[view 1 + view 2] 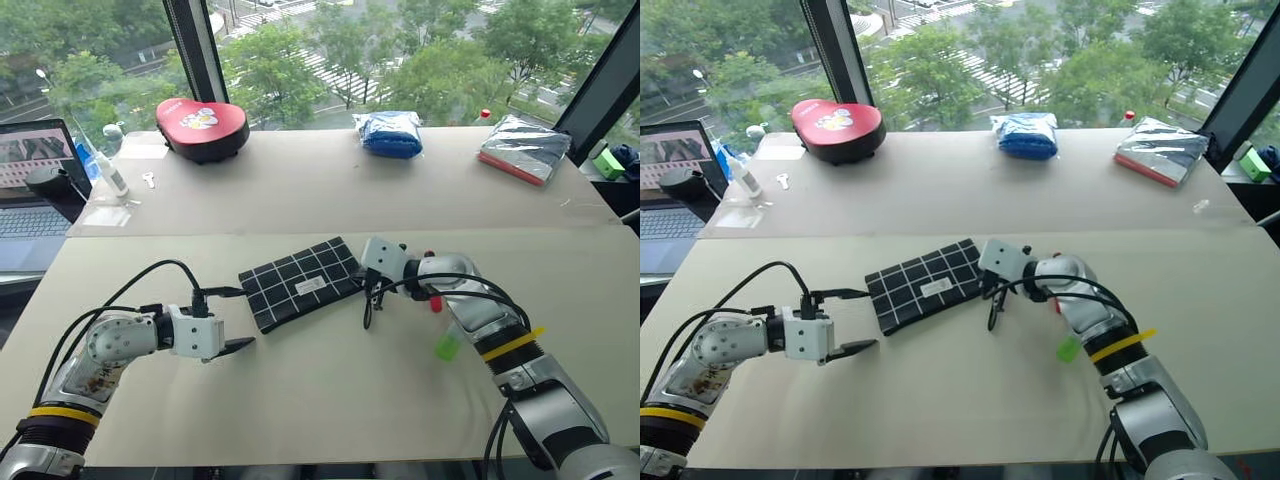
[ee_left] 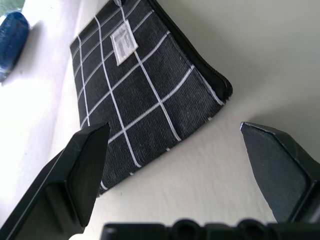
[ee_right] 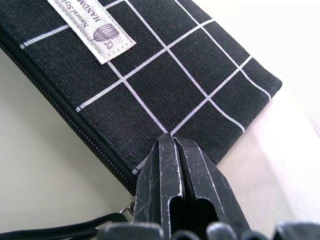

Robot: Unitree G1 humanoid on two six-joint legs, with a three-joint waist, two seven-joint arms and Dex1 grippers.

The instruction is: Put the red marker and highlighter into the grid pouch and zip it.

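Grid pouch (image 1: 302, 283) flat on table (image 1: 330, 380), black with white grid, white label up.
Right gripper (image 3: 172, 150) fingers pressed together, tips on pouch's zipper-end corner; left gripper (image 2: 185, 155) spread wide, pouch's opposite end just ahead.

Pale table (image 1: 300, 400) – windows (image 1: 400, 50) behind (trees outside) – daylight.

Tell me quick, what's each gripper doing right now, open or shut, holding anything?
Left gripper: open, empty, near the grid pouch.
Right gripper: shut, fingertips at the pouch's zipper-end corner, nothing visibly gripped.
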